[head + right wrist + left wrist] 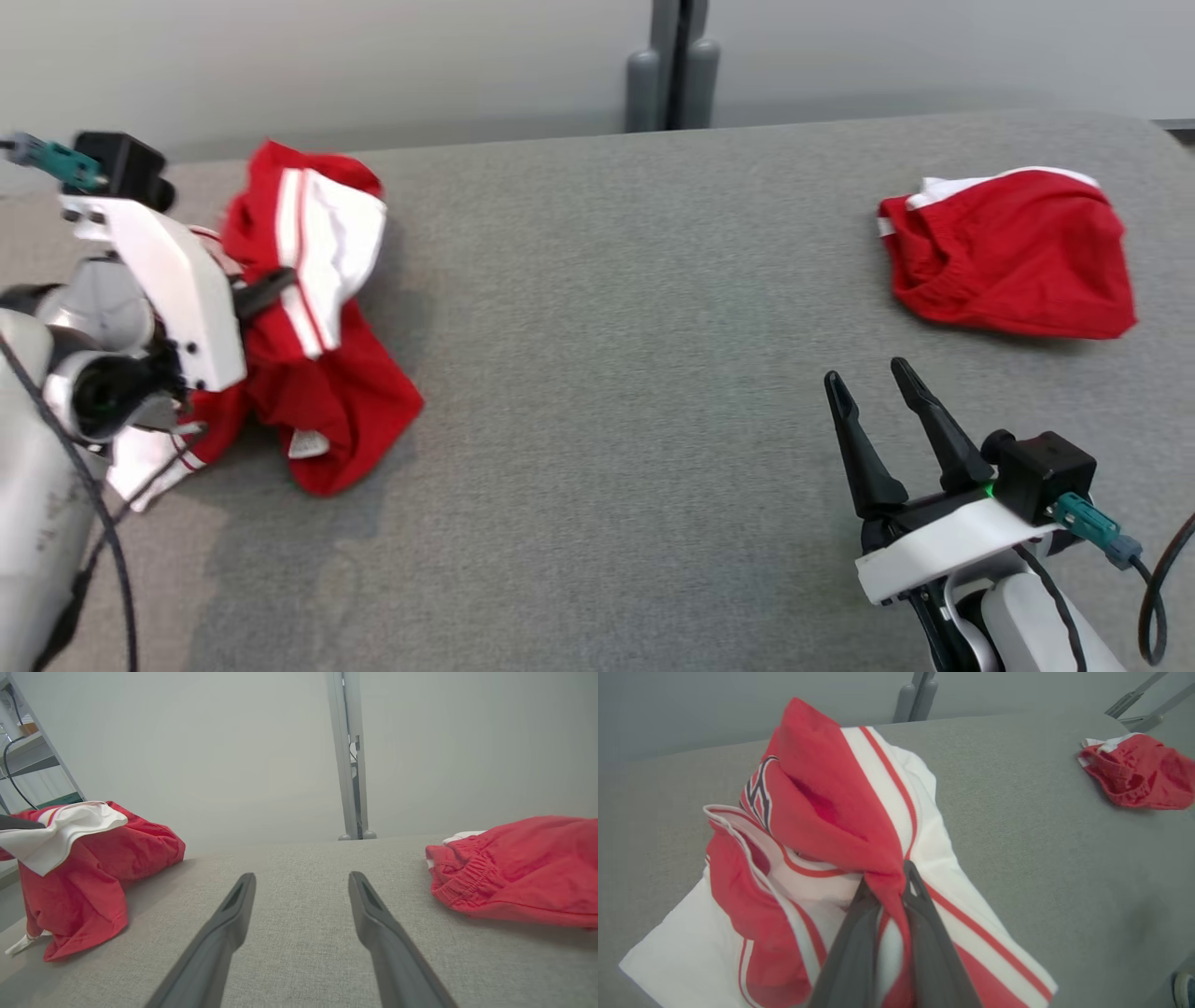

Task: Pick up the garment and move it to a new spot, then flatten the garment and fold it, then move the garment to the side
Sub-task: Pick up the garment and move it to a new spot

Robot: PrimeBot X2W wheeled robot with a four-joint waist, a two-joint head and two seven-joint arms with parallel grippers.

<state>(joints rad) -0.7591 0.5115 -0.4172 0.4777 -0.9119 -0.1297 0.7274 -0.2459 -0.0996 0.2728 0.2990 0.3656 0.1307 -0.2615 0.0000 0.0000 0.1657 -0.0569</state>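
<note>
Two garments lie on your grey table [597, 373], and with the left gripper [889, 882] pinching the bunched red-and-white garment [308, 280] at its left end and the right gripper [873, 387] spread and idle, you're mid pick-up, so next carry it toward open cloth.

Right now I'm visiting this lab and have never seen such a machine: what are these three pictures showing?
It is a wheeled robot with two arms, each ending in a two-fingered gripper. One picture comes from its head camera; the others look along each wrist. On the grey padded table lie two garments. The left gripper is shut on a fold of the crumpled red-and-white garment. The right gripper stands open, holding nothing, near the folded red garment.
</note>
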